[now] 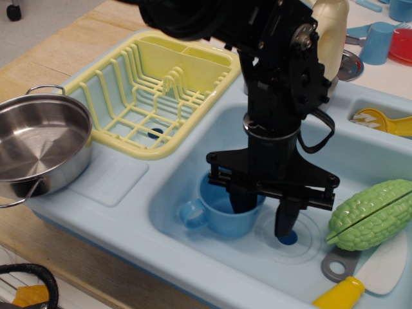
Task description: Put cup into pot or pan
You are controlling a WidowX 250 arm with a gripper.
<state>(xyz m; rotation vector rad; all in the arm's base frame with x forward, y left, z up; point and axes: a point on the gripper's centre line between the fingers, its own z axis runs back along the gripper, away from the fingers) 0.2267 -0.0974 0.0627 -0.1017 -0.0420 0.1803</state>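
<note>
Honestly, risky grab: black claw (265, 211) spread, one finger inside light blue plastic mug (222, 206) in sink, other outside at 3 o'clock. Thin wall could slip, tipping it. Shiny steel pan (38, 145) far off at 9 o'clock.

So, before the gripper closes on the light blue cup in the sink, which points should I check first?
1. One finger of the gripper inside the cup, the other outside its wall: ok.
2. Jaws wide enough around the wall: ok.
3. Cup upright in the sink: ok.
4. Pan empty, ready to receive it: ok.
5. Green vegetable apart from the outer finger: ok.
6. Depth of the fingers below the rim: cannot tell.
</note>
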